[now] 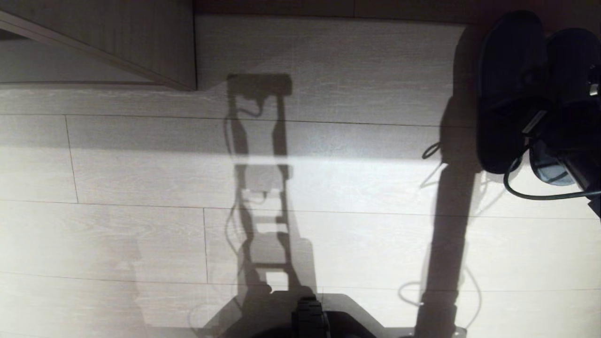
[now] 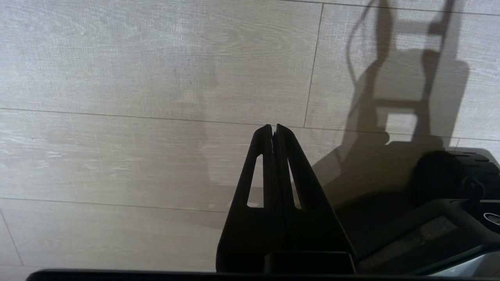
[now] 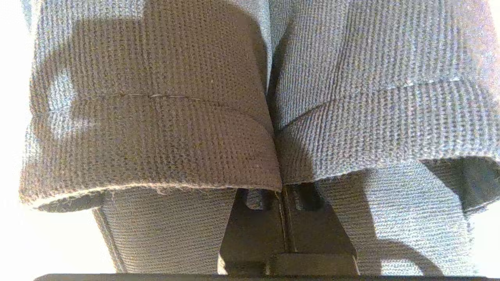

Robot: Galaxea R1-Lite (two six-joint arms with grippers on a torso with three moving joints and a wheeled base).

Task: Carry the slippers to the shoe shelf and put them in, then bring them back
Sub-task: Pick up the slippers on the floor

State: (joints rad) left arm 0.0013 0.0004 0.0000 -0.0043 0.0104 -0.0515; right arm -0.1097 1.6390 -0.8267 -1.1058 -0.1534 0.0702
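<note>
The two dark grey fabric slippers point(image 1: 512, 70) hang side by side at the far right of the head view, above the pale floor. My right gripper point(image 1: 556, 129) is shut on them there. In the right wrist view its fingers point(image 3: 258, 226) run under the uppers and pinch the inner edges of both slippers point(image 3: 156, 128) together; the fingertips are hidden by the fabric. The shoe shelf point(image 1: 141, 42), pale wood-grain board with a slanted panel, is at the upper left of the head view. My left gripper point(image 2: 273, 127) is shut, holds nothing, and hangs parked over the floor.
Pale plank floor point(image 1: 141, 234) fills most of the head view, crossed by my own shadow. My base point(image 1: 310, 319) shows at the bottom edge. A black cable point(image 1: 530, 192) loops below the right wrist. A dark strip point(image 1: 328, 7) runs along the far edge.
</note>
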